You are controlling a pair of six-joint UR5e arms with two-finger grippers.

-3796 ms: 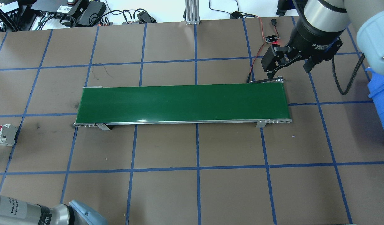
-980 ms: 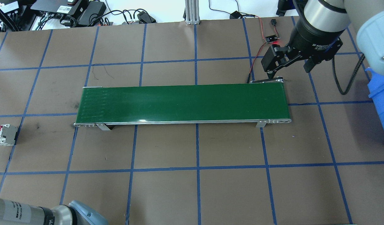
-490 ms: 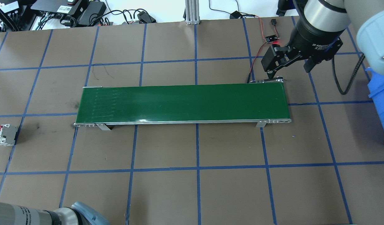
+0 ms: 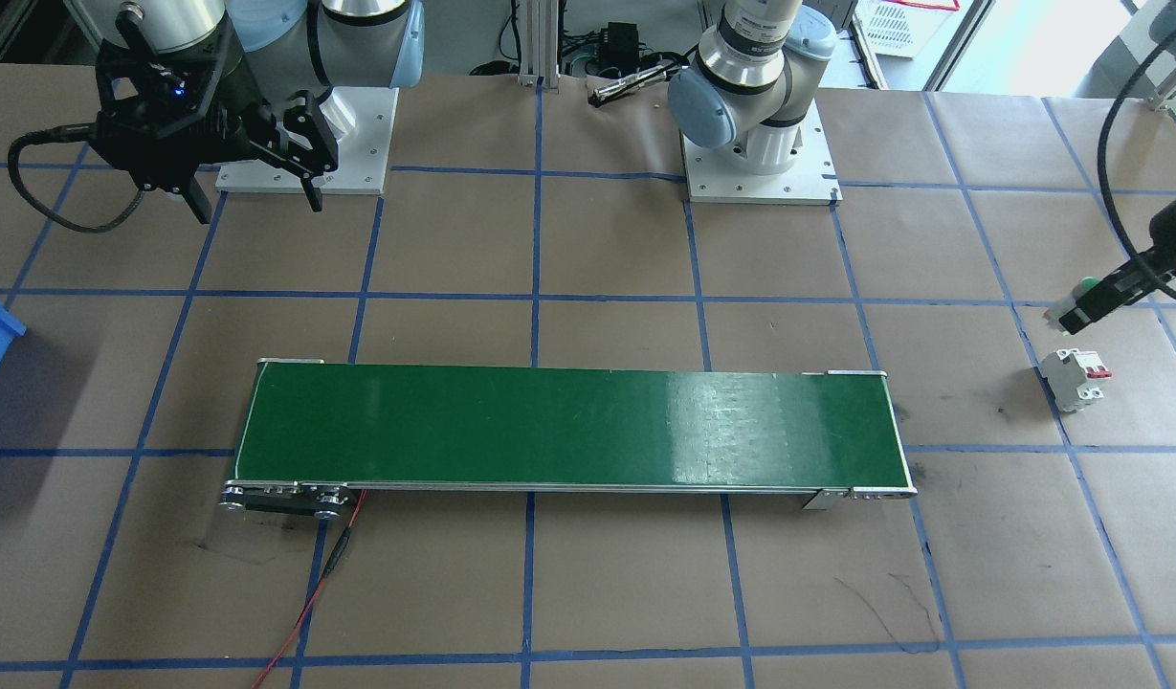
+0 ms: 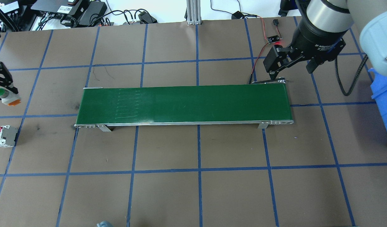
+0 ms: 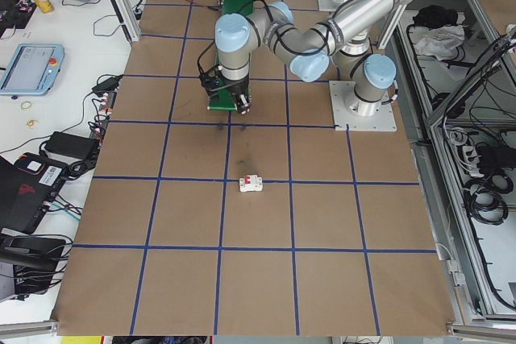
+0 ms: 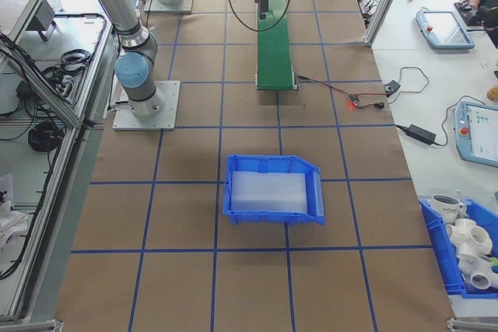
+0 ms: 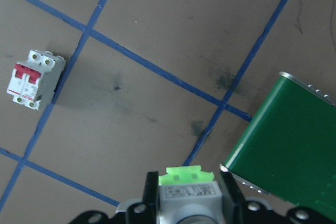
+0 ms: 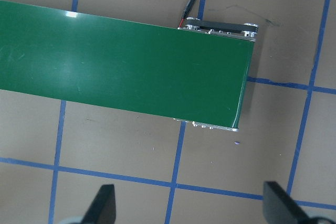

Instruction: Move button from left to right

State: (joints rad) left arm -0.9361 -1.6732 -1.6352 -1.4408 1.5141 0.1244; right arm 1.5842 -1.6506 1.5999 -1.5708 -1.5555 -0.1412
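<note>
Left hand (image 5: 1, 90) clamped on button (image 5: 3, 96) above table, right hand (image 5: 292, 67) apart, hovering

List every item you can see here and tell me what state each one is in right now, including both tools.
left tool: shut on the button, held above the table
button: gripped, off the table, green cap showing
right tool: open, empty, near the belt's far right end
circuit breaker: lying on the table, untouched
conveyor belt: nothing on it
blue bin: empty

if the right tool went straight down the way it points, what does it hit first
Probably bare table just beside the conveyor end; the open right tool looks clear of the belt, though depth is uncertain.
</note>
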